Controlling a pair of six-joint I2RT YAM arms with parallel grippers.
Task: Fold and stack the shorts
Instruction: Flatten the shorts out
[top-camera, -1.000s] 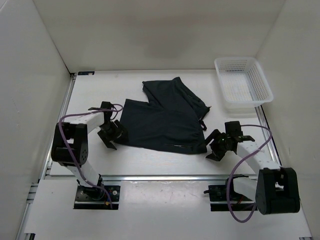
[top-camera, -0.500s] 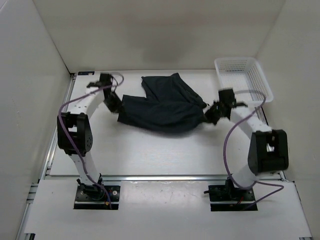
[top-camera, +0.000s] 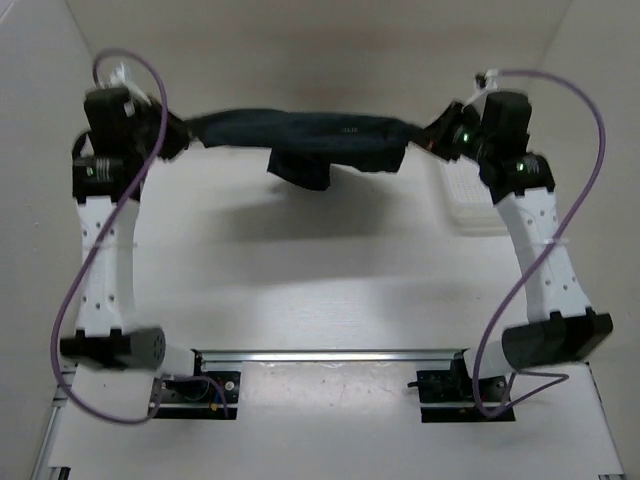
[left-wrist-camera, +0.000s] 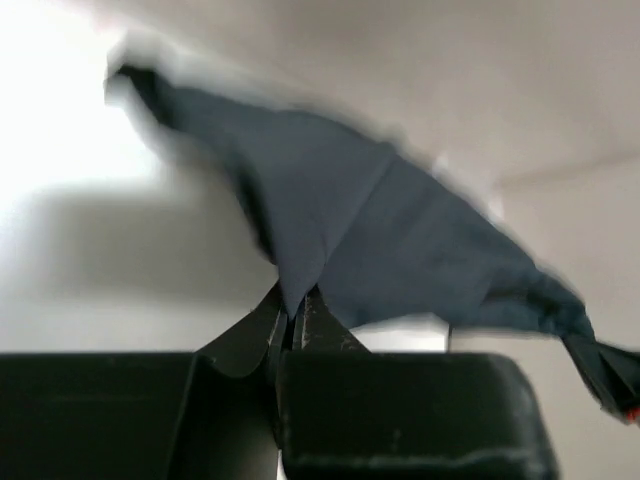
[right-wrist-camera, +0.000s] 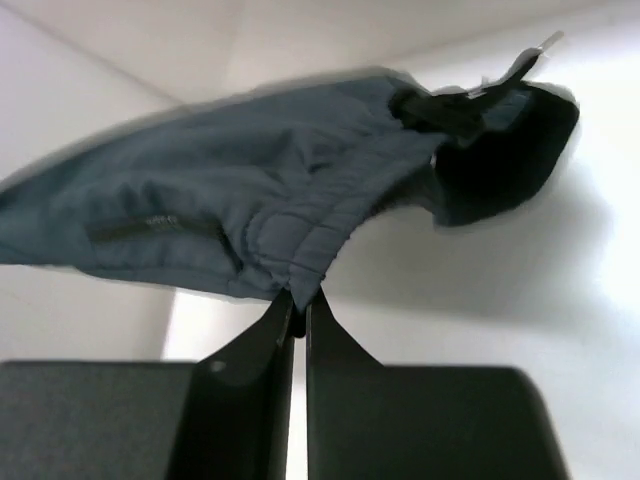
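The dark navy shorts (top-camera: 305, 135) hang stretched in the air between both raised arms, high above the table, with one fold sagging in the middle. My left gripper (top-camera: 178, 137) is shut on the cloth's left end; in the left wrist view a corner of the shorts (left-wrist-camera: 370, 230) is pinched between the closed fingertips of that gripper (left-wrist-camera: 295, 312). My right gripper (top-camera: 432, 138) is shut on the right end; in the right wrist view the shorts' ribbed waistband (right-wrist-camera: 300, 240) is clamped in that gripper (right-wrist-camera: 300, 300).
The white mesh basket (top-camera: 470, 195) stands at the back right, partly hidden behind the right arm. White walls enclose the table on the left, right and back. Both arm bases sit on the rail at the near edge.
Both grippers closed on the shorts' ends at the table, then rose high and apart, lifting the shorts off the table and stretching them out in the air.
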